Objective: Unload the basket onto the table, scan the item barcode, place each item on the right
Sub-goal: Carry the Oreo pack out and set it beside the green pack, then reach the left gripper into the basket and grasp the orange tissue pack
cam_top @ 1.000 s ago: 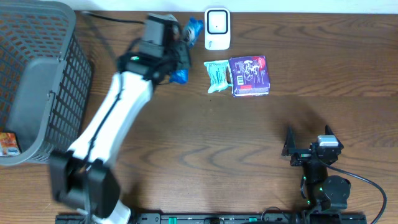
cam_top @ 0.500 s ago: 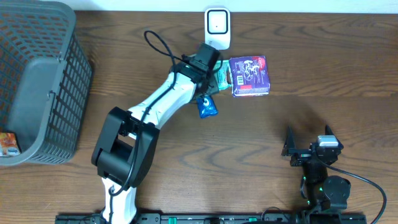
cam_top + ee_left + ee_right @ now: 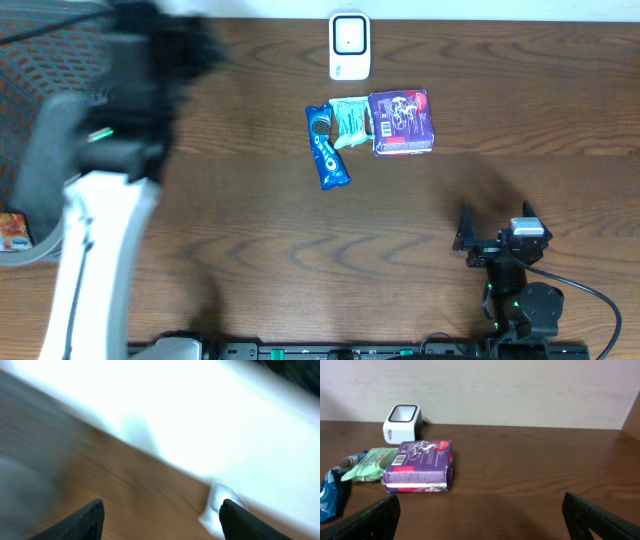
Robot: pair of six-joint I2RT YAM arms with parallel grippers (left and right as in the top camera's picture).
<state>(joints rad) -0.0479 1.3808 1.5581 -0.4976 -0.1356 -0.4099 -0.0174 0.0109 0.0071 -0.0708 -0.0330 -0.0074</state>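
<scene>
The white barcode scanner (image 3: 349, 45) stands at the table's far edge, also in the right wrist view as the scanner (image 3: 402, 422). A blue snack packet (image 3: 327, 148) lies flat on the wood, next to a green packet (image 3: 348, 120) and a purple box (image 3: 402, 122). My left gripper (image 3: 170, 50) is a dark blur far to the left, near the basket. In the left wrist view my left gripper (image 3: 160, 522) is open with only blurred table between its fingers. My right gripper (image 3: 497, 238) rests open near the front right, holding nothing, and the purple box (image 3: 420, 466) lies ahead of it.
A grey mesh basket (image 3: 70, 130) fills the left end of the table, with an orange item (image 3: 12, 232) by its lower left corner. The left arm (image 3: 90, 250) rises from the front left edge. A blurred white shape (image 3: 220, 505) shows ahead of the left fingers.
The left gripper opened and let go of the blue packet, which now lies beside the green one. The left arm then swung fast to the left, toward the basket. The right arm stayed still.
</scene>
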